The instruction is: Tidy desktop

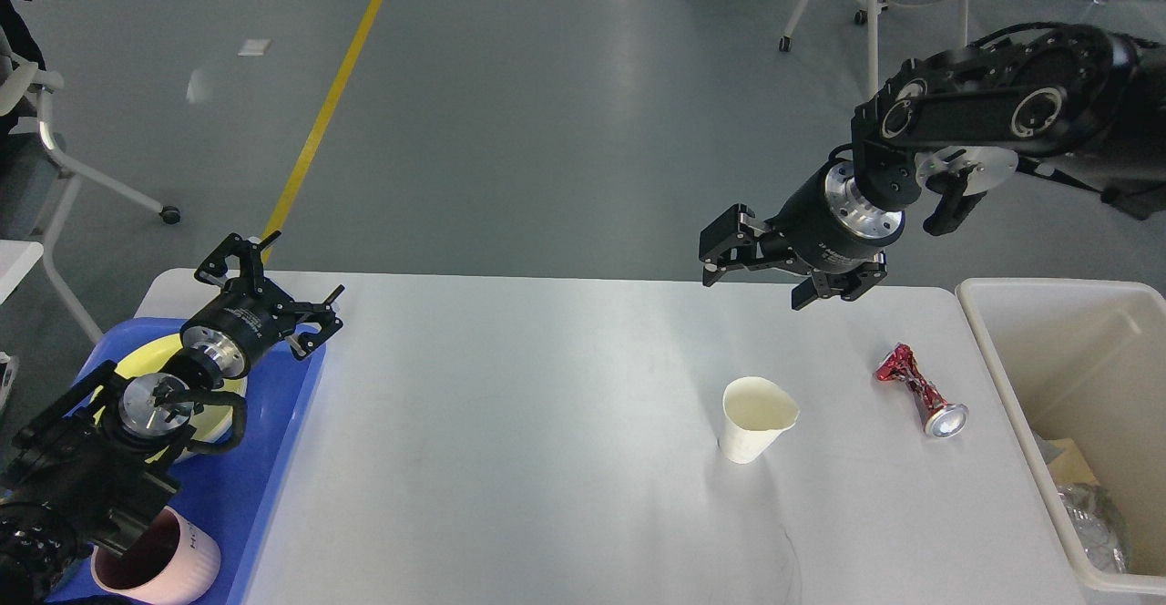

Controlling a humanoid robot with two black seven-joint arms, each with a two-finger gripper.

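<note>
Head view: right gripper (pixel 761 270), fingers spread and empty, hangs above the desktop (pixel 547 423); left gripper (pixel 273 295), also spread, over the blue tray (pixel 273 459). Risk: a descent could tip the dented paper cup (pixel 756 418) or roll the crushed can (pixel 920 389)

Bright, even overhead light fills my view. A soft glare streaks the desktop (pixel 565 423) at centre, and pale reflections sheen the grey floor (pixel 547 86) in the upper frame. Shadows are faint; focus is sharp throughout.

white desktop (pixel 510 459), red can (pixel 918 388), blue tray (pixel 273 459)
</note>
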